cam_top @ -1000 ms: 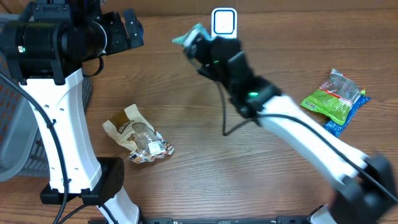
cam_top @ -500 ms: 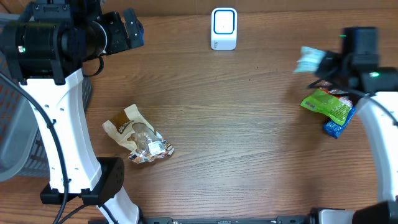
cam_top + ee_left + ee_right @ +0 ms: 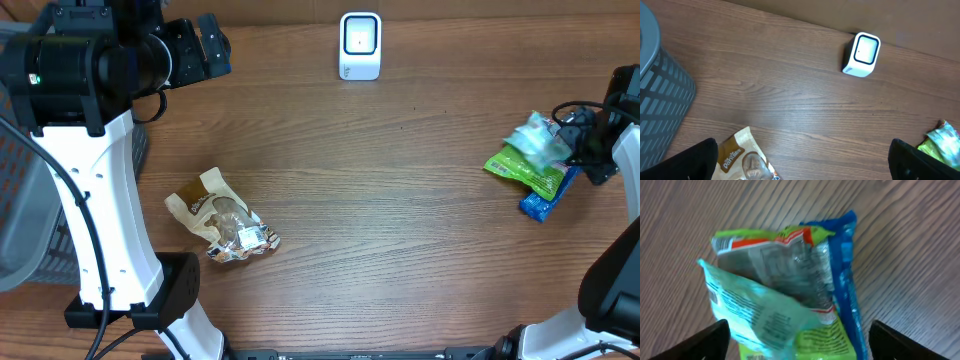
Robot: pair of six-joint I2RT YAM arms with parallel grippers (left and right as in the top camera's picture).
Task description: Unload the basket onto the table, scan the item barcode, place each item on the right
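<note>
1. The right gripper [image 3: 800, 342] is hovering over the far right of the wooden table [image 3: 400, 250]. Its jaws are standing wide apart and gripping nothing.
2. A pale teal crinkly plastic packet [image 3: 755, 315] is falling loose right below those jaws, onto a green and clear film packet [image 3: 790, 265]. A flat blue wrapper [image 3: 845, 280] is touching the green packet's side.
3. The teal packet's long axis is running diagonally across the gap between the jaws.
4. The left gripper [image 3: 213, 47] is hanging high at the back left. Its jaws are fully spread and empty.
5. A tan and brown crumpled foil snack bag [image 3: 222, 220] is lying left of centre, long axis slanting from back left to front right. It looks like the next item. The left arm is nearer to it, and it is well below and in front of the left jaws.
6. The small white boxy scanner [image 3: 360, 45] is standing upright at the back centre, well apart from both piles.
7. The foil bag is looking slippery and lumpy, so the barcode may be creased.
</note>
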